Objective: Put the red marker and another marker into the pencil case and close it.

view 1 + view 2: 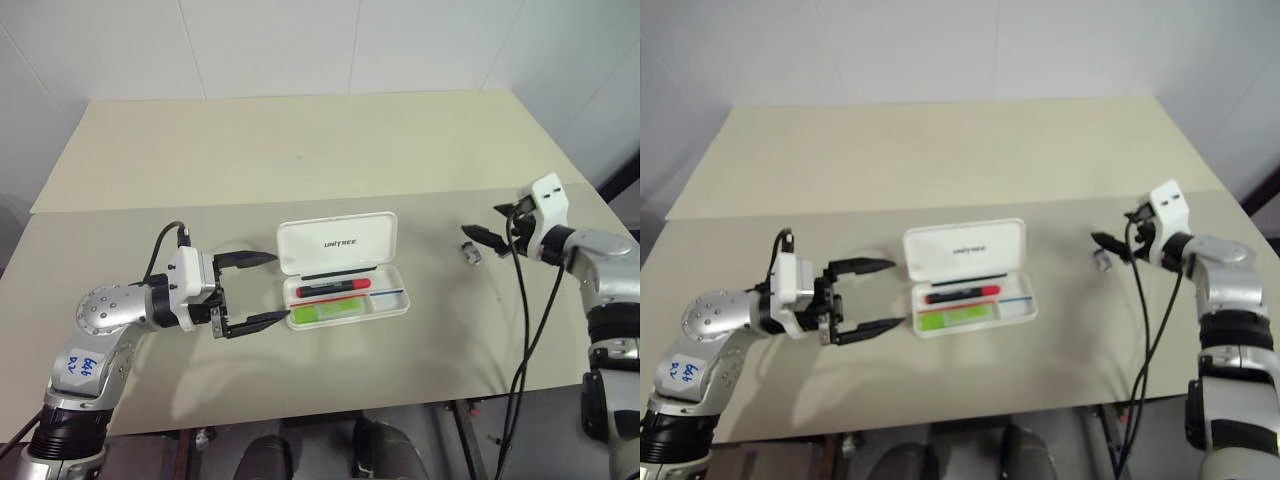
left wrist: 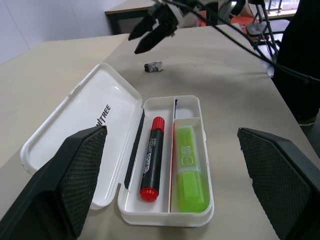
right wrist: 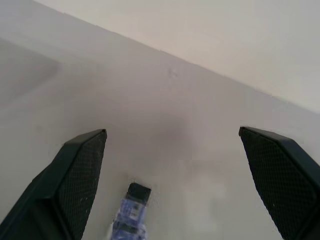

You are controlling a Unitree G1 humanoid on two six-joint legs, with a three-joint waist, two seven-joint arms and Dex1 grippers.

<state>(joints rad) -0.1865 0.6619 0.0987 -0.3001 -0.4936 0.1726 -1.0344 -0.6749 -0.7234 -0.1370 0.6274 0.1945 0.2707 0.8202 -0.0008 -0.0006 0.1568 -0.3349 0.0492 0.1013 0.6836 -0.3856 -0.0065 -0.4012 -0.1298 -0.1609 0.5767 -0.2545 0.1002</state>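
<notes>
Hovering just off the near-left corner of the pencil case (image 1: pixel 345 275), my left claw (image 1: pixel 247 292) is spread wide and holds nothing, one finger level with the raised lid and the other pointing at the end of the green marker (image 1: pixel 329 311). Both pens already lie in the tray: the green marker in the nearer compartment, the red marker (image 1: pixel 333 288) just beyond it in the next one, each flat and inside the walls. The case sits open near the middle of the table (image 1: pixel 300 160), its white lid folded back on the far side with the lettering showing. By my reading, the loading is done and the closing is what remains. To do it well, I should bring a finger behind the lid's far edge and swing it forward over the hinge instead of pushing on the tray, which looks light enough to slide on the smooth surface. I would press down near the middle of the front edge to seat it, and check first that the red marker's cap sits below the rim. Farther off, well apart to the right, my right claw (image 1: pixel 497 222) is also spread and empty, poised just beside a small grey object (image 1: pixel 470 252) lying on the table.
</notes>
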